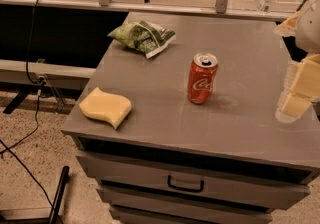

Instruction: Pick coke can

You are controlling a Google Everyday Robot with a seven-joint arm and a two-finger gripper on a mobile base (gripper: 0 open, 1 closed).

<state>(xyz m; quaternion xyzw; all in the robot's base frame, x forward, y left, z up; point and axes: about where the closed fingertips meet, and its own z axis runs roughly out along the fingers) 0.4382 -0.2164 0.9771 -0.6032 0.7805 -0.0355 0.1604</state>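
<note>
The claw (299, 90), wide open, hangs well apart from the coke can (202, 78).

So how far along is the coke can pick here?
Done: nothing yet. The coke can stands upright on the grey cabinet top with nothing touching it. In hand: the gripper is at the view's right edge, apart from the can. Left: close the gap, grasp the can and lift it. The green snack bag and yellow sponge lie on the can's other side, likely off that path.
</note>
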